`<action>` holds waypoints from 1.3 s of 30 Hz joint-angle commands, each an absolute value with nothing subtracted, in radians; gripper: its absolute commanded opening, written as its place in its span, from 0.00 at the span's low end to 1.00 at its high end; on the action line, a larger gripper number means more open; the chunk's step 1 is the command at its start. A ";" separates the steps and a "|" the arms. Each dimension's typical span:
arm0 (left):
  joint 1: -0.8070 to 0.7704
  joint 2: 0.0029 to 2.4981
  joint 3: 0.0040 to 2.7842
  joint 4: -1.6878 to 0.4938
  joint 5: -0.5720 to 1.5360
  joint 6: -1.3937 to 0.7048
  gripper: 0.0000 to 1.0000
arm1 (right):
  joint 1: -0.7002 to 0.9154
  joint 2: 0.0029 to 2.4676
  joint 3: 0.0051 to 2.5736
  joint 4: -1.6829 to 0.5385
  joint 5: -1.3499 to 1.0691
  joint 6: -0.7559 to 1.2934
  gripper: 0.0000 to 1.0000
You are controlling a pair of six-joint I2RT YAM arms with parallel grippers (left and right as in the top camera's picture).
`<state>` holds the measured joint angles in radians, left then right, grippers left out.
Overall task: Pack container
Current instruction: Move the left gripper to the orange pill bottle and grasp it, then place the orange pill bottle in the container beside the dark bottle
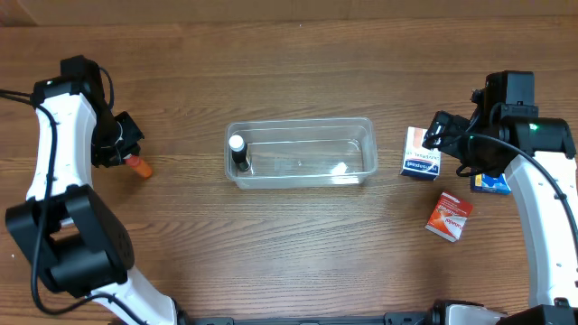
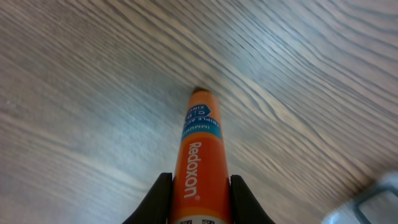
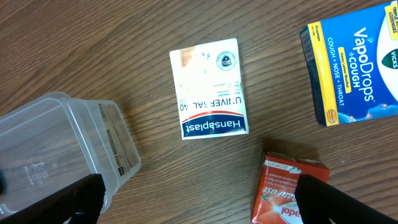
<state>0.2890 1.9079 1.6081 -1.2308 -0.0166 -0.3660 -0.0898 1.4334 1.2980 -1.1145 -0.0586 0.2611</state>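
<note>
The clear plastic container (image 1: 302, 153) stands mid-table with a small dark bottle with a white cap (image 1: 238, 152) upright at its left end. Its corner shows in the right wrist view (image 3: 68, 146). My left gripper (image 1: 126, 149) is shut on an orange Redoxon tube (image 2: 200, 163), whose tip (image 1: 140, 167) points at the table far left of the container. My right gripper (image 1: 442, 135) is open and empty, above the white Hansaplast box (image 1: 421, 153) (image 3: 208, 87). A red box (image 1: 449, 217) (image 3: 287, 193) and a blue VapoDrops box (image 1: 490, 183) (image 3: 354, 62) lie nearby.
Bare wooden table surrounds the items. The three boxes lie in a cluster right of the container. The left arm's base is at the bottom edge, left of centre.
</note>
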 commanded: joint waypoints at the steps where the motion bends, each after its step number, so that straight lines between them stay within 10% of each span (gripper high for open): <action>1: 0.210 1.684 1.608 -1.277 0.027 -0.366 0.04 | -0.091 1.429 1.328 -1.108 -0.046 0.258 1.00; 16: -0.302 1.478 1.603 -1.353 0.030 -0.487 0.04 | -0.091 1.429 1.328 -1.106 -0.046 0.259 1.00; 39: -0.341 1.911 1.603 -1.259 -0.010 -0.478 0.05 | -0.091 1.429 1.328 -1.106 -0.046 0.258 1.00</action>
